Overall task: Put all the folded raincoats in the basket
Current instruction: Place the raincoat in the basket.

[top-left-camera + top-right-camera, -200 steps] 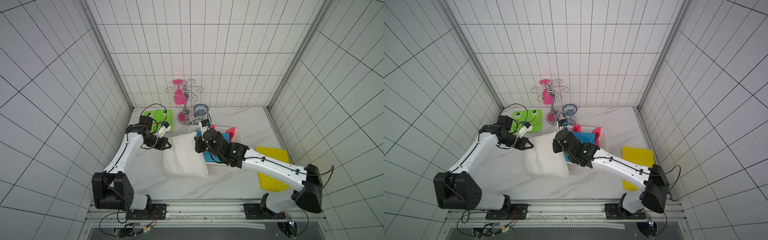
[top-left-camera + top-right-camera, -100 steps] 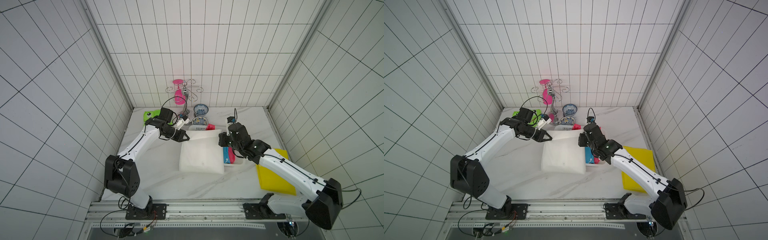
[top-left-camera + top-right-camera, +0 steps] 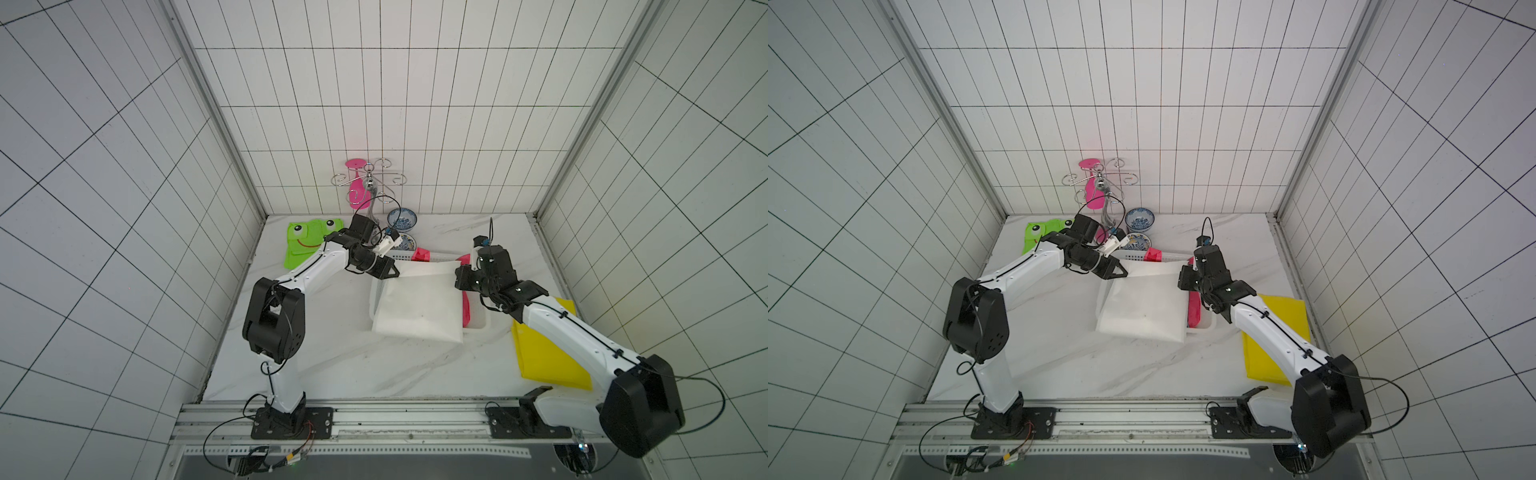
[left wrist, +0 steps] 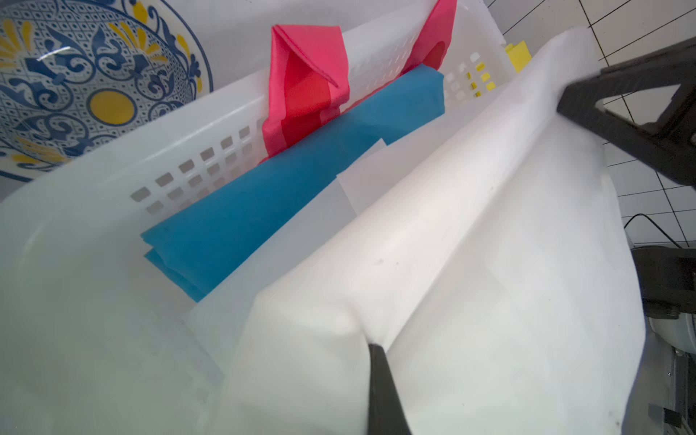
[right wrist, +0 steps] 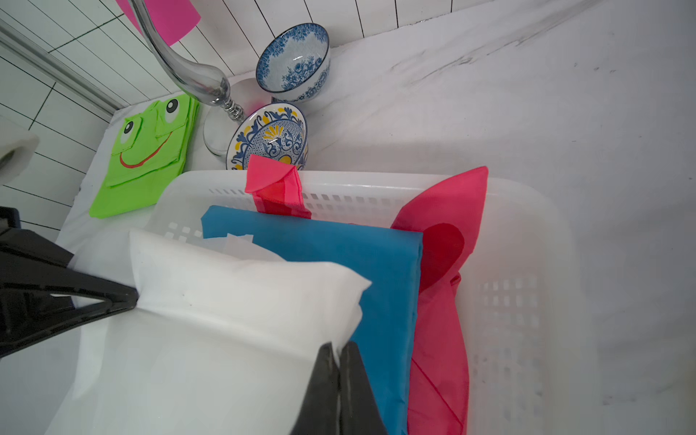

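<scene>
Raincoat (image 3: 419, 307), white, folded to a flat rectangle: held up by its far edge, left far corner clamped in the left gripper (image 3: 395, 274), right far corner clamped in the right gripper (image 3: 458, 277), both pairs of jaws pressed together on the fabric, no gap showing in either wrist view. Hangs sloping down toward the near side above the basket (image 3: 482, 328), covering most of its opening in both top views; near edge overlapping the basket's near rim, contact with the table (image 3: 332, 361) not discernible. Basket: white, perforated walls, flared rim, mid-table, slightly right of centre. Inside, beneath the raincoat: blue cloth (image 5: 320, 256), folded flat; pink cloth (image 5: 440, 263) along the right wall, one flap draped over the far rim. Just beyond the far rim: blue-and-yellow bowl (image 5: 269, 137); farther back, blue-and-white bowl (image 5: 293, 64) and metal stand (image 3: 370, 187) near the far wall. Far left corner: green frog cloth (image 3: 305, 245), flat. Right of the basket, partly under the right arm: yellow cloth (image 3: 548, 357), flat on the table.
</scene>
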`<control>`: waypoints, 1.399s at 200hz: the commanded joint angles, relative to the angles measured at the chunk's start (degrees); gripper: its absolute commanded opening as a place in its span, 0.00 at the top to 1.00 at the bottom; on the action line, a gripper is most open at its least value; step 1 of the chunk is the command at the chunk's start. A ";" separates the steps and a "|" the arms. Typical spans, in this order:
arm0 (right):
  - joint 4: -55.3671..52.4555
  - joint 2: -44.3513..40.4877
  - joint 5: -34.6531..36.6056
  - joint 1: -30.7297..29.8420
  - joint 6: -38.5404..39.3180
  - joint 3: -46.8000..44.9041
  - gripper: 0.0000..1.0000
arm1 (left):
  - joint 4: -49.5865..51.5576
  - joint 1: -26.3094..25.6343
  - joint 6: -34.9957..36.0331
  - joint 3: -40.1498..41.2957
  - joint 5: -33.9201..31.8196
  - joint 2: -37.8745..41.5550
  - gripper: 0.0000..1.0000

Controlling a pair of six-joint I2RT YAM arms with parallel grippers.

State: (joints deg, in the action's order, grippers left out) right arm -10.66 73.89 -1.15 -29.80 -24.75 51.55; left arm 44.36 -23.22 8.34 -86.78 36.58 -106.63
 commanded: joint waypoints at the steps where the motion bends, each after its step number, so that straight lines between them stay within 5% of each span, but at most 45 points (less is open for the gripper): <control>1: 4.66 1.69 3.23 3.50 2.54 -2.25 1.00 | -3.10 0.83 0.49 -0.62 -6.84 -0.95 0.96; 145: 11.42 11.27 -0.23 9.63 10.76 -1.76 1.00 | -3.72 -0.42 1.89 -4.17 -13.08 -5.11 0.84; 202: 13.38 14.24 -8.56 9.51 5.43 -3.07 1.00 | 1.12 -0.36 3.19 -4.81 -11.56 0.10 0.79; 280: 1.06 7.07 -3.89 8.88 3.77 2.01 0.65 | -1.66 -8.21 8.04 2.17 -9.31 7.37 0.69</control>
State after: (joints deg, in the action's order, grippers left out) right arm -1.72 86.24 -7.77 -20.64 -20.16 49.95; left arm 44.45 -28.64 13.63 -87.72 26.55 -98.87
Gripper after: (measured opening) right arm 0.328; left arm 0.309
